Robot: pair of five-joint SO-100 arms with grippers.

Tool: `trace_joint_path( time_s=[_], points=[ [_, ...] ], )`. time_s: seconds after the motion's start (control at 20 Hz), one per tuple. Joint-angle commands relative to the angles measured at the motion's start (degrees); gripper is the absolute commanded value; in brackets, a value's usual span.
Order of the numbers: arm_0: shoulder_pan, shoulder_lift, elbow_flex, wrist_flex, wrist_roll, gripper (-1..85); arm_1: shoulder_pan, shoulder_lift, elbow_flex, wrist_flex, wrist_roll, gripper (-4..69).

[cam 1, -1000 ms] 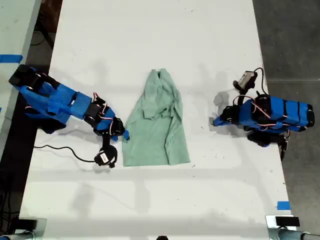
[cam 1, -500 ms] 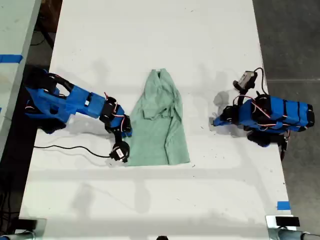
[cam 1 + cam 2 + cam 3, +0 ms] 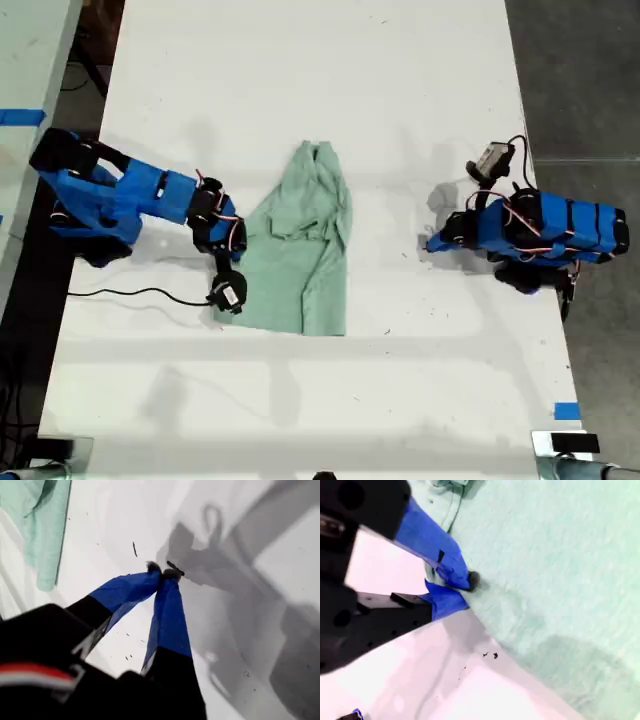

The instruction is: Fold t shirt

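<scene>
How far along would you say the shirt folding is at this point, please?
Partly done: the t shirt already lies narrowed lengthwise on the white table, only its right side turned in. In hand: my second gripper pinches its edge at the hem end. My first gripper is shut on nothing, off the cloth. Left: turning in the other side, then folding it across its length.

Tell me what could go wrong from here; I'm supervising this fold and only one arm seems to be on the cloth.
My second gripper pinches only the very edge of the t shirt, so the cloth may slip out if I pull. The t shirt is bunched and wrinkled, so dragging one side alone could skew the fold. My first gripper is shut over the bare table, apart from the cloth, so nothing pins the far side.
</scene>
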Motion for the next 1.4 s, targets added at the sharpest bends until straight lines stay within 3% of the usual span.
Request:
trace_joint_path(
  time_s=[0.0, 0.3, 0.4, 0.85, 0.95, 1.15, 1.35],
  points=[
    [-2.5, 5.4, -6.9, 5.3, 1.9, -0.2, -0.2, 0.4, 0.2, 0.0, -1.2, 1.2],
    [-4.8, -20.5, -43.9, 12.1, 13.1, -0.2, -0.2, 0.4, 0.2, 0.0, -1.2, 1.2],
    [-5.5, -27.9, -52.3, 11.2, 15.0, -0.2, -0.2, 0.4, 0.2, 0.0, -1.2, 1.2],
    [-4.5, -34.2, -52.6, -5.4, 20.5, -0.2, -0.2, 0.4, 0.2, 0.0, -1.1, 1.2],
    [-4.4, -35.3, -52.6, -6.9, 20.9, 4.3, -0.2, 0.4, 0.2, 0.0, -1.1, 1.2],
    [-4.7, -34.1, -52.6, -6.4, 22.9, 21.6, -0.2, 0.4, 0.2, 0.0, -1.1, 1.2],
    [-6.8, -26.2, -52.3, 0.3, 24.7, 18.3, -0.2, 0.4, 0.2, 0.0, -1.1, 1.2]
  ],
)
